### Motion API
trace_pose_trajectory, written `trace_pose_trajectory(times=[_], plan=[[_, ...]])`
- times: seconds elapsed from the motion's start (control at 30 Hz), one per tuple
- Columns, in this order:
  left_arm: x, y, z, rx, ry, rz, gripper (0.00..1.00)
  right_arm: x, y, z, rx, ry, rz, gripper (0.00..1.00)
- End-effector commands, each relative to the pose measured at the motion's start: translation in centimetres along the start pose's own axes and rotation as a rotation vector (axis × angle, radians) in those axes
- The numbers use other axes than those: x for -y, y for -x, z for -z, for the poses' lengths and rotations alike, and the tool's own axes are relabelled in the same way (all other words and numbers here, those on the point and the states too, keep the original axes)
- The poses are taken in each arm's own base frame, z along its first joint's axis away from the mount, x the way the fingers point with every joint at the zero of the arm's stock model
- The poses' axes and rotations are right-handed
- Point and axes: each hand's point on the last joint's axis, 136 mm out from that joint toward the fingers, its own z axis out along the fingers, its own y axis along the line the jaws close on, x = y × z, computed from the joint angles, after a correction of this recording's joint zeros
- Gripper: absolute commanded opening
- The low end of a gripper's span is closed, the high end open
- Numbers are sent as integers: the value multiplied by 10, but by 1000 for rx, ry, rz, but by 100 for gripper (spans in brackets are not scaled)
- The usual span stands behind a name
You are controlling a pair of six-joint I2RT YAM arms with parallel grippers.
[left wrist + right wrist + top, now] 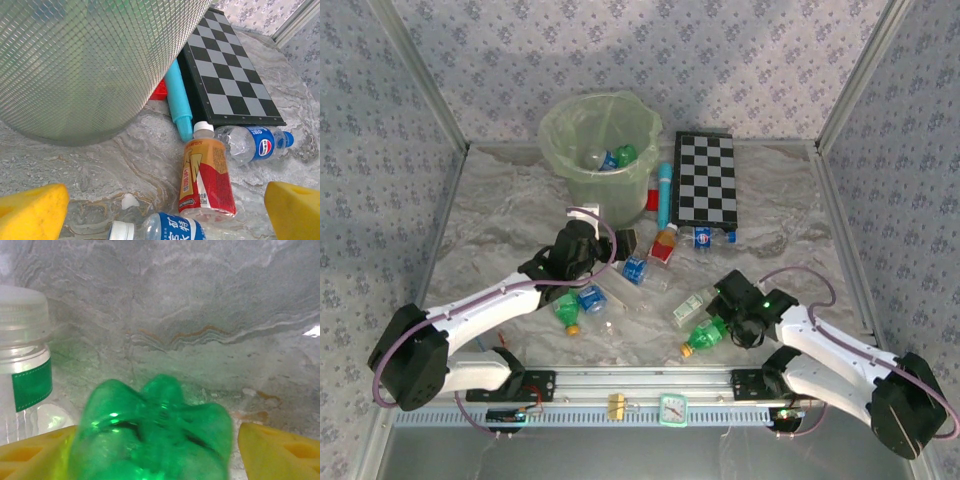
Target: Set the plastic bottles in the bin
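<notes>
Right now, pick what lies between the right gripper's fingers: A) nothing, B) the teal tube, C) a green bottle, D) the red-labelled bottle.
C: the right wrist view shows the green bottle lying on the table inside the open right gripper, its base toward the camera.

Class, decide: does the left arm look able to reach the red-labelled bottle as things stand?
Probably yes: the red-labelled bottle lies uncovered just ahead of the open left gripper, with a blue-labelled bottle close by.
</notes>
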Motion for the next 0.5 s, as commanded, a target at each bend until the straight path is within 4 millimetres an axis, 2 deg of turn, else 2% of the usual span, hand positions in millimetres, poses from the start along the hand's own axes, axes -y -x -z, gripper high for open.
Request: trace_pose_trajectory(times=[0.0, 0.13, 0.27, 0.33, 0.47], plan=[[2, 8, 0, 19, 16, 8, 100, 4, 2, -8, 25, -11, -31, 78], [4, 10, -3, 19, 14, 1, 100, 1, 5, -9, 43, 1, -30, 67], [5, 12, -3, 23, 12, 0, 100, -8, 14, 3, 78, 23, -4, 54], [7, 14, -3, 27, 4, -1, 100, -17, 20, 10, 102, 50, 28, 52], [21, 22, 0, 29, -64, -6, 100, -49, 41, 36, 170, 145, 127, 49]])
